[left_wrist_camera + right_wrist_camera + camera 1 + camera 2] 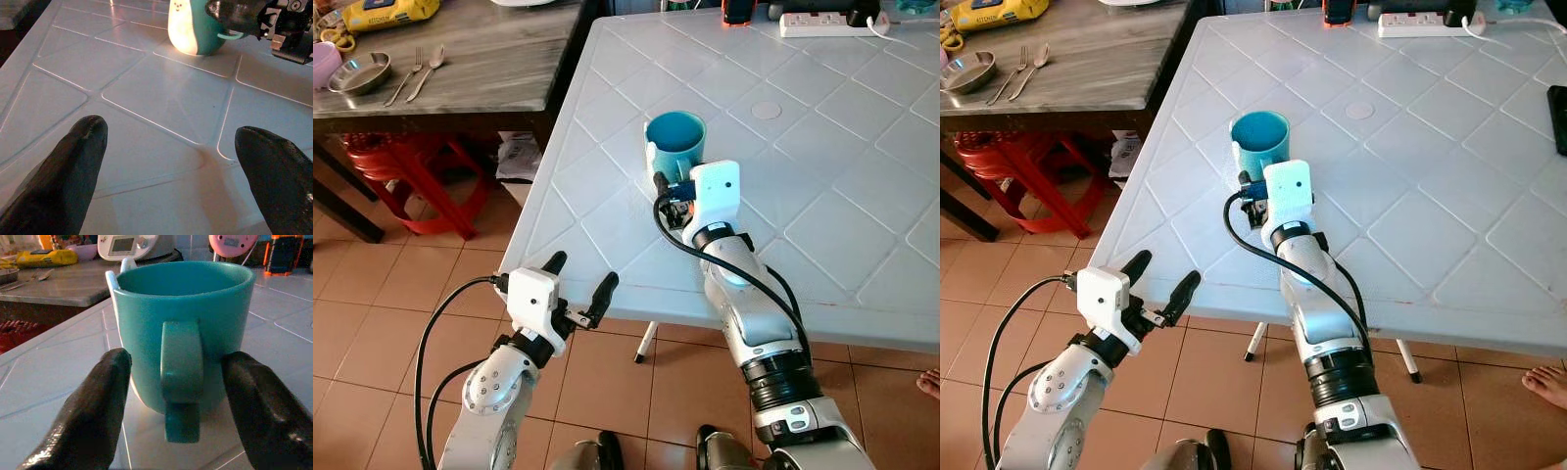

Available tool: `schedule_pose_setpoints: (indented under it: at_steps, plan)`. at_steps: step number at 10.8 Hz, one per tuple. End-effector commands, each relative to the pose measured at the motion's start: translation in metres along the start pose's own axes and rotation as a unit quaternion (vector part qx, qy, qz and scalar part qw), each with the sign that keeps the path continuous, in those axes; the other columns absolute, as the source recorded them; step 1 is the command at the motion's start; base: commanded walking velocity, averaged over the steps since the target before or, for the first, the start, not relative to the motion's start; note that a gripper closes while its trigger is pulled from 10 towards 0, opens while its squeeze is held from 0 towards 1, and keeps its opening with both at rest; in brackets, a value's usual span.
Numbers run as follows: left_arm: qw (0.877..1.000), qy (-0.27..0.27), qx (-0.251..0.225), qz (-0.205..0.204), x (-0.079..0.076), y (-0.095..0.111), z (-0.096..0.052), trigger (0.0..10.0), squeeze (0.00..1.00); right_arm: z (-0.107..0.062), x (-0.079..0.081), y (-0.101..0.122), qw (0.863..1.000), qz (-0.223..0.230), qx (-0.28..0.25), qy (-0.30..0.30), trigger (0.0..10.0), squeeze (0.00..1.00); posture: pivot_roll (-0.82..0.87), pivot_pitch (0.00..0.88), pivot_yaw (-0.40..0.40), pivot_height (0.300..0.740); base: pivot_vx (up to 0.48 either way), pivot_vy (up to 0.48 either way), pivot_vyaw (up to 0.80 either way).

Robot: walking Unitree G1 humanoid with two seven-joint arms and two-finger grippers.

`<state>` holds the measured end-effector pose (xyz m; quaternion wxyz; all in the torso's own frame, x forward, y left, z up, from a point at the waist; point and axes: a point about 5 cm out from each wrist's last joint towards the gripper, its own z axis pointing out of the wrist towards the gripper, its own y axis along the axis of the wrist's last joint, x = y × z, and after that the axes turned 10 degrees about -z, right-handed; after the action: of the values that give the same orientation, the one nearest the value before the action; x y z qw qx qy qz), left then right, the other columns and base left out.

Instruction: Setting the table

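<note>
A teal mug (675,137) stands upright on the white plastic table (822,206), a little in from its front left corner, handle toward me. My right gripper (176,361) is low on the table just on the near side of the mug, open, with one black finger on each side of the handle (182,377); whether the fingers (98,401) touch the mug's wall is unclear. My left gripper (582,271) hovers open at the table's front edge, to the left of the right arm, holding nothing. The mug (193,27) lies far ahead of it.
A dark wooden table (489,59) at the left carries a steel bowl (360,72), a fork and a spoon (423,70). A red stool (411,166) stands under it. A power strip (822,22) lies at the white table's far edge. A person's foot (930,382) shows at right.
</note>
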<state>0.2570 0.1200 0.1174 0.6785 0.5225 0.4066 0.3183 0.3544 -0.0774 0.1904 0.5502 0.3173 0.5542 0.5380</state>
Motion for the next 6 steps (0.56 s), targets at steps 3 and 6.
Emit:
schedule_pose_setpoints:
  at_steps: [3,6]
  plan:
    - [1.0,0.004,-0.001,0.005,0.0005,0.0027,-0.0022,10.0,0.0,0.0009,0.0091,0.0028,1.0,0.004,-0.006,0.005,0.0,0.0,-0.03,0.26,0.147,0.74,0.0,0.0,0.0]
    - [1.0,-0.004,-0.008,-0.003,0.0008,0.0031,-0.0009,10.0,0.0,0.0013,0.0114,0.0035,1.0,0.004,-0.009,0.006,0.0,0.0,-0.03,0.257,0.147,0.74,0.0,0.0,0.0]
